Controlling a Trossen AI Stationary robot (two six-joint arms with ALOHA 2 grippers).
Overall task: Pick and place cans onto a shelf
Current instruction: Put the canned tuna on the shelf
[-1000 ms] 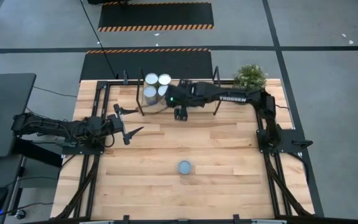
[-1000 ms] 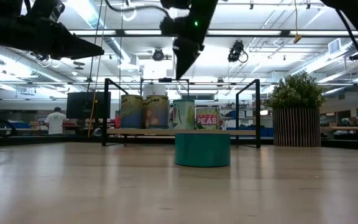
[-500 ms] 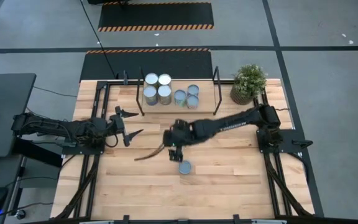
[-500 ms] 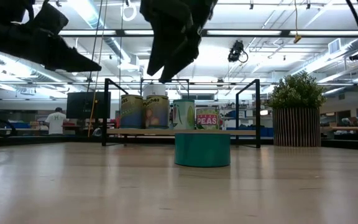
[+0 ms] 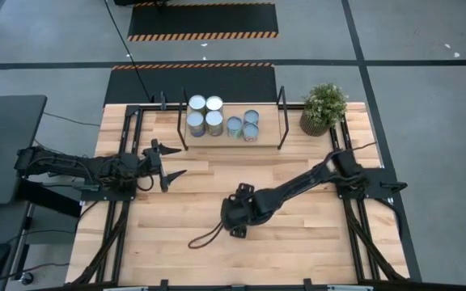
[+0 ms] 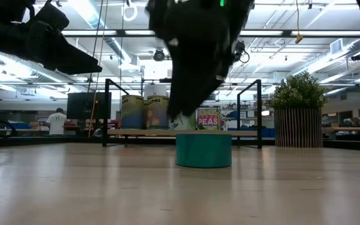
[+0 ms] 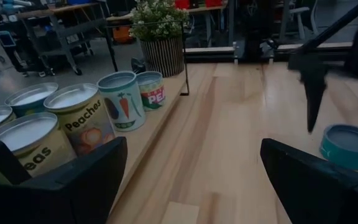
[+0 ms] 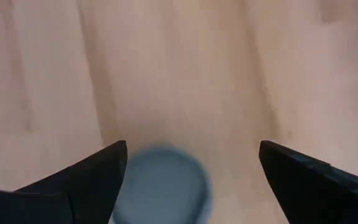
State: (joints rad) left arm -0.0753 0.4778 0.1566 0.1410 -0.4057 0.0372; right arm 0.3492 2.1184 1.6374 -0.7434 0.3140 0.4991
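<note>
Right end effector (image 8: 188, 165) spread wide, hanging directly above teal can (image 6: 203, 150) mid-tabletop (image 5: 314, 234), nothing gripped. Can looks off-centre between fingers: drop now and you risk fingertip clipping rim, knocking it away. Left end effector (image 5: 168, 162) released, idle near shelf (image 5: 267, 133).

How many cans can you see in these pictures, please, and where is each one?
8. Seven stand on the shelf: a square of four cans at its left, three cans beside them. A teal can sits mid-table under the right gripper. Others may be hidden.
</note>
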